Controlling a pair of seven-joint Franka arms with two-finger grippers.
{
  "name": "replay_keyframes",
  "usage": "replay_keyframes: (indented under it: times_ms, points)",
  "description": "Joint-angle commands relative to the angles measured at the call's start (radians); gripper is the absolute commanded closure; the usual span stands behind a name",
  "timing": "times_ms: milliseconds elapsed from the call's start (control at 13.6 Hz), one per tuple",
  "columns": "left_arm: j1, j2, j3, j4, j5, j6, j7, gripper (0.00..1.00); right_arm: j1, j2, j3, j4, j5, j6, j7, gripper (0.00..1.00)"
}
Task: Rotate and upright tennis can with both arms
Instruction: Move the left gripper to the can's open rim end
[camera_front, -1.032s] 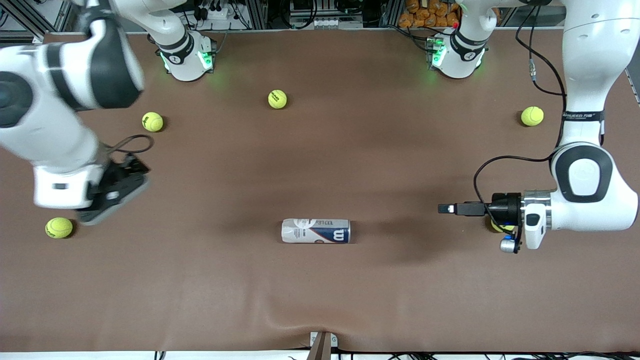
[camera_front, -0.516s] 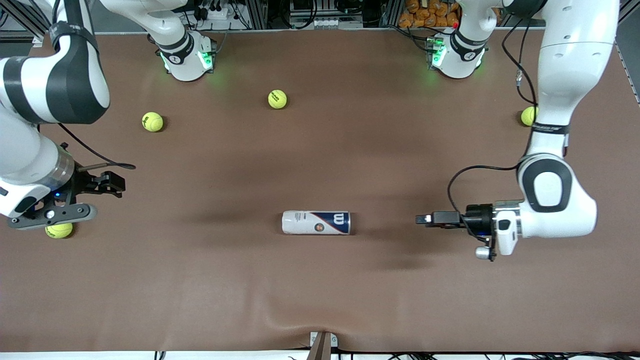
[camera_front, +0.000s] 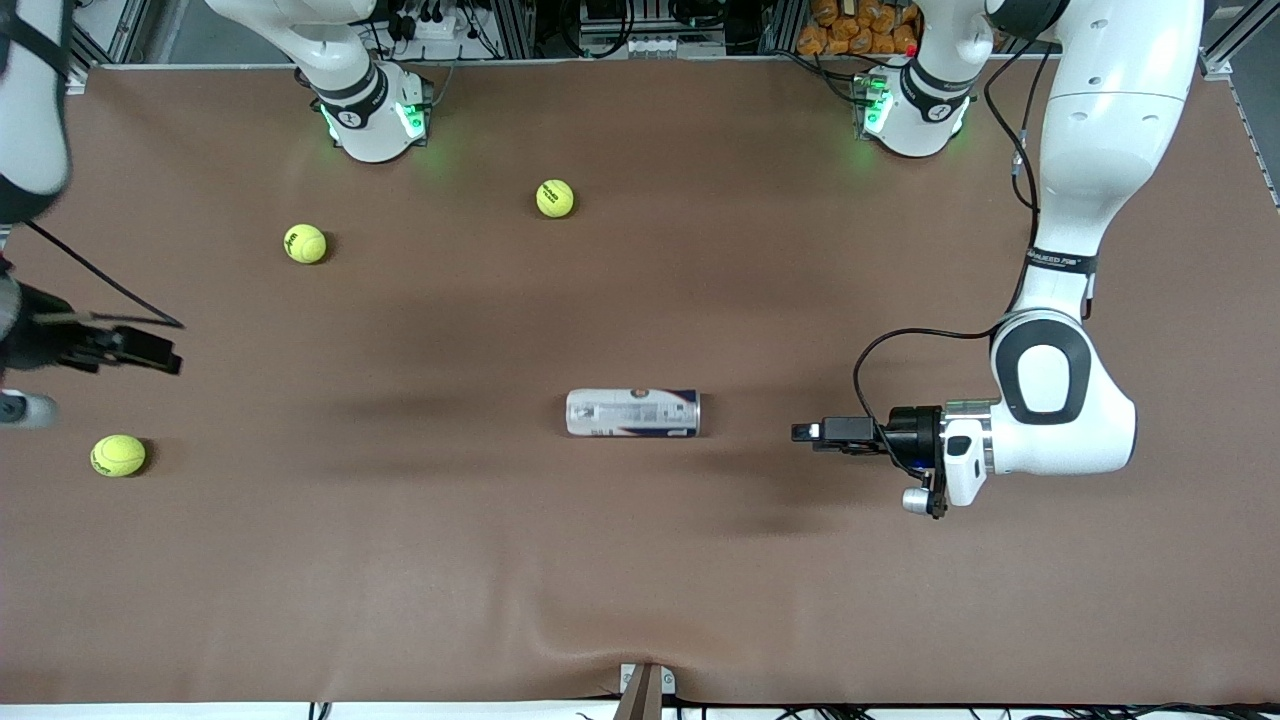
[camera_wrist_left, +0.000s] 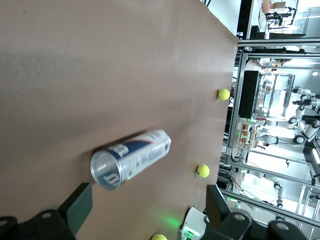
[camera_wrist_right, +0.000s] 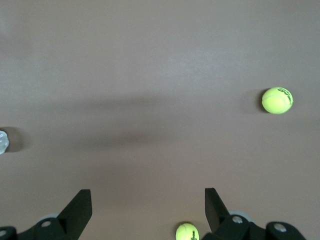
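1 tennis can (camera_front: 633, 413) lying flat, 5 balls (camera_front: 305, 243) (camera_front: 555, 198) (camera_front: 118, 455) — left gripper (camera_front: 803, 432), right gripper (camera_front: 160, 355) fingers apart, empty.

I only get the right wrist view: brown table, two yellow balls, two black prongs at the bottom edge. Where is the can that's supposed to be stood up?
Observer: The tennis can lies on its side in the middle of the table, and nothing is touching it.
Operator: Is the other arm anywhere near it?
Observer: The left gripper hovers well above the table, pointing at the can's end that faces the left arm's end of the table, with a clear gap between them and its fingers open.
Operator: And what does my arm look like from outside?
Observer: The right gripper hangs over the table at the right arm's end, open and well away from the can.
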Motion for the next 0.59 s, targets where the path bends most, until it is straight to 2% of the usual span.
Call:
replay_keyframes:
  times_ms: [0, 516]
  points:
    - [-0.046, 0.02, 0.004, 0.007, -0.04, 0.064, 0.024, 0.0, -0.013, -0.152, 0.018, -0.147, 0.013, 0.01, 0.012, 0.0]
    - [-0.06, 0.023, -0.019, -0.049, -0.106, 0.085, 0.102, 0.0, -0.002, -0.279, 0.024, -0.172, -0.013, -0.061, 0.023, 0.0]
